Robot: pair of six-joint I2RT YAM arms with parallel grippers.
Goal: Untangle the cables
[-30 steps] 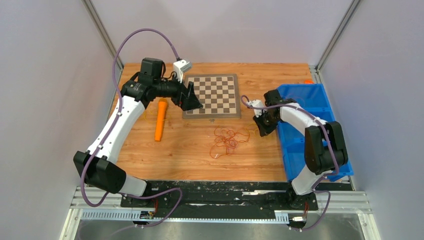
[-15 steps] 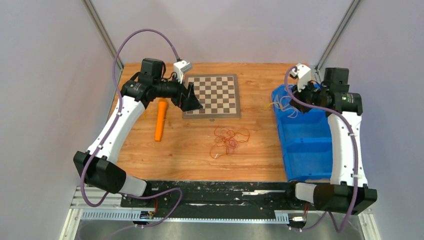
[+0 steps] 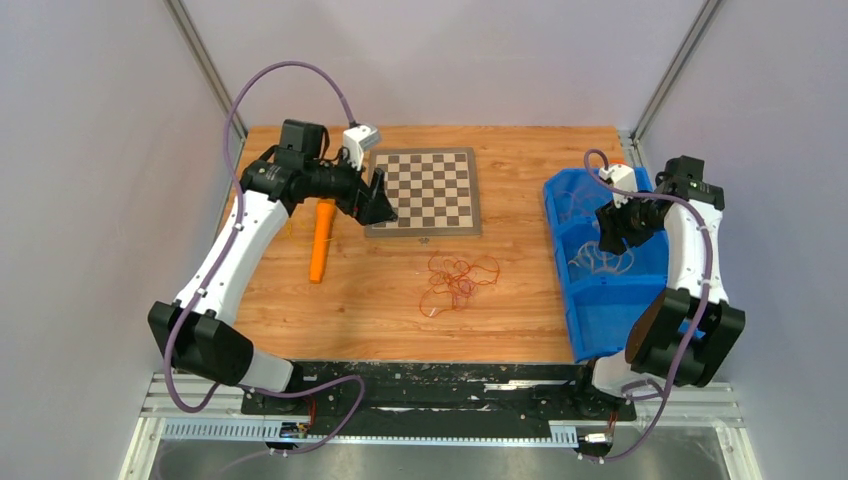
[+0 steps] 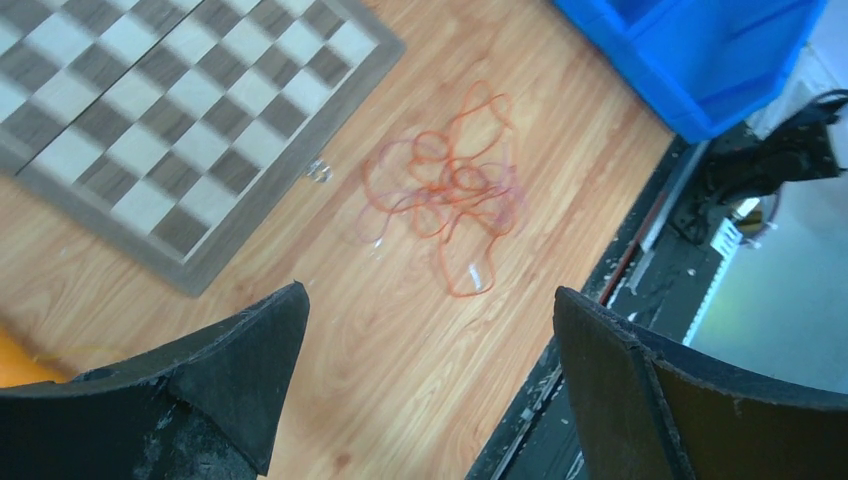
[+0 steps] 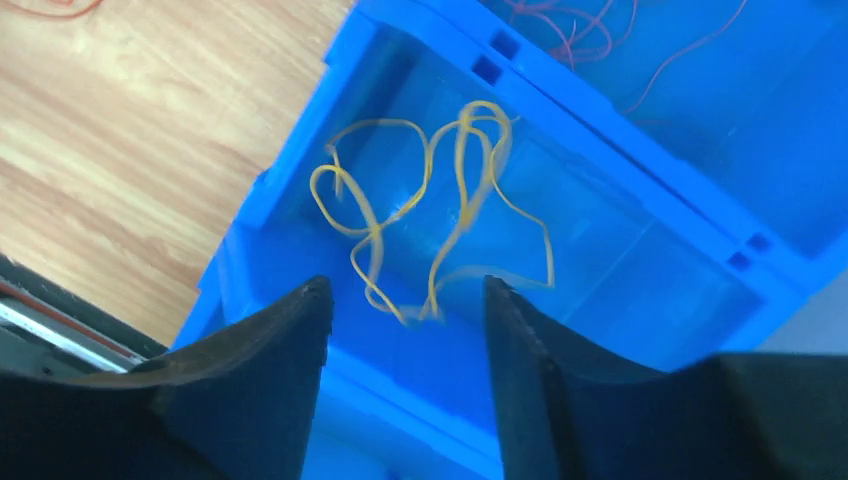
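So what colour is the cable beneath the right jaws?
The cable is yellow, clearest in the right wrist view.

Reddish-orange cables (image 3: pixel 458 279) on wooden table (image 3: pixel 370 305); right claw (image 3: pixel 613 227) over blue bin (image 3: pixel 603 312)

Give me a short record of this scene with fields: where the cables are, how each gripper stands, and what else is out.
orange cables: tangled heap on the table, between the chessboard and the blue bin
yellow cable: loose loops inside one bin compartment
thin red wires: in the neighbouring compartment
left gripper: open, above the table, facing the orange heap
right gripper: open, over the yellow cable
orange cylinder: lying left of the chessboard
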